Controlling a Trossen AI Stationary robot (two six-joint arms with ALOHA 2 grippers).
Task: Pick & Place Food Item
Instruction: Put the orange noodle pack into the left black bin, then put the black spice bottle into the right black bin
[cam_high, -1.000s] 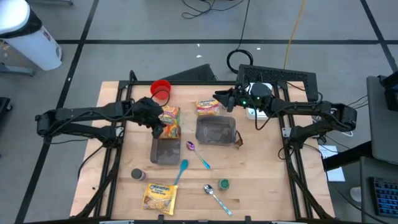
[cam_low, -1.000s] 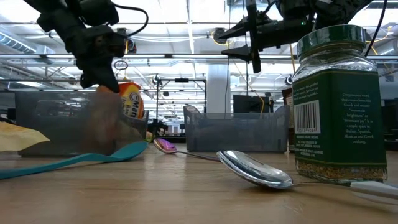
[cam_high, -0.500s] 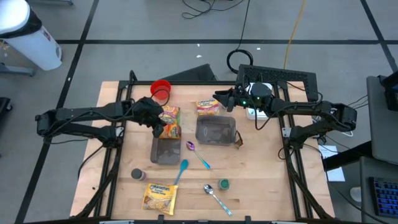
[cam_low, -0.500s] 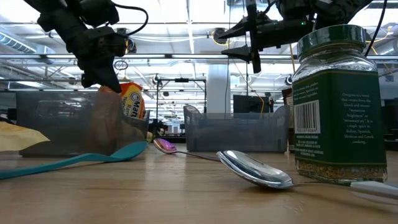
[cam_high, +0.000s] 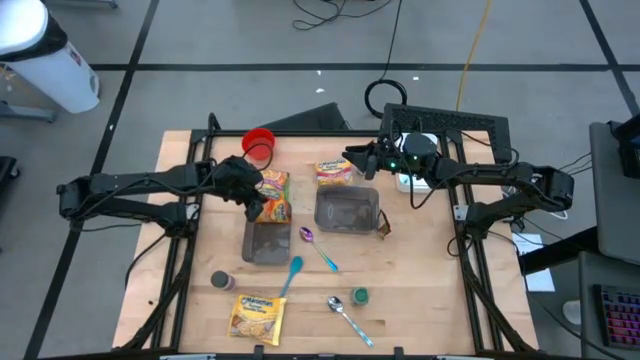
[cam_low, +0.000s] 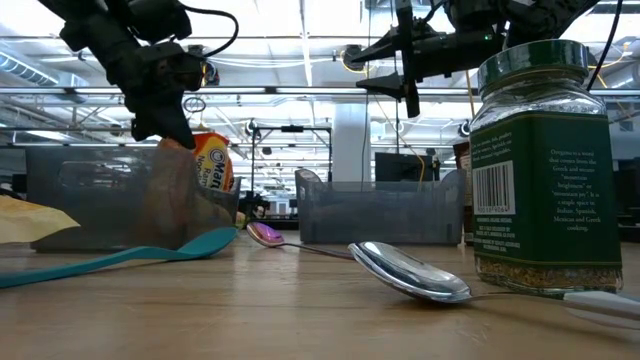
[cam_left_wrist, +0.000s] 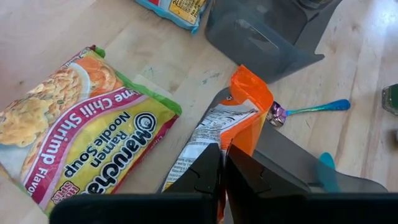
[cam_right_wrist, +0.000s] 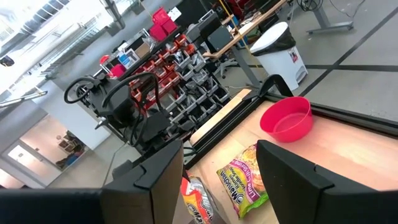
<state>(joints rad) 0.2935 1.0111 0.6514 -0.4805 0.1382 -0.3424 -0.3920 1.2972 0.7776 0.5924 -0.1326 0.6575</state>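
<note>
An orange snack packet (cam_high: 275, 211) (cam_left_wrist: 239, 118) stands tilted in the left grey container (cam_high: 262, 250) (cam_low: 80, 190). My left gripper (cam_high: 254, 203) (cam_left_wrist: 222, 169) is above it, shut on it. A Maruchan noodle packet (cam_left_wrist: 81, 143) lies flat on the table beside that container. My right gripper (cam_high: 350, 160) (cam_right_wrist: 221, 180) hangs open and level in the air over the table's far side, above a second noodle packet (cam_high: 333, 172), with nothing between its fingers. My left gripper pinches the orange packet's upper end (cam_left_wrist: 208, 142) between its two fingers, which stand almost together. The fingers come slanting down from the table's left. The packet reaches down and away from them into the left container (cam_low: 205, 170), tilted; its lower end is hidden behind the container wall.
A second grey container (cam_high: 347, 212) stands right of the first. A red bowl (cam_high: 258, 143) sits at the far left. Near the front lie a purple spoon (cam_high: 318, 245), a teal spoon (cam_high: 290, 275), a metal spoon (cam_high: 345, 315), two jars (cam_high: 359, 296) (cam_high: 222, 282) and a yellow noodle packet (cam_high: 256, 315).
The orange packet has sagged a little lower in the left container under my left gripper. Both arms have kept still.
</note>
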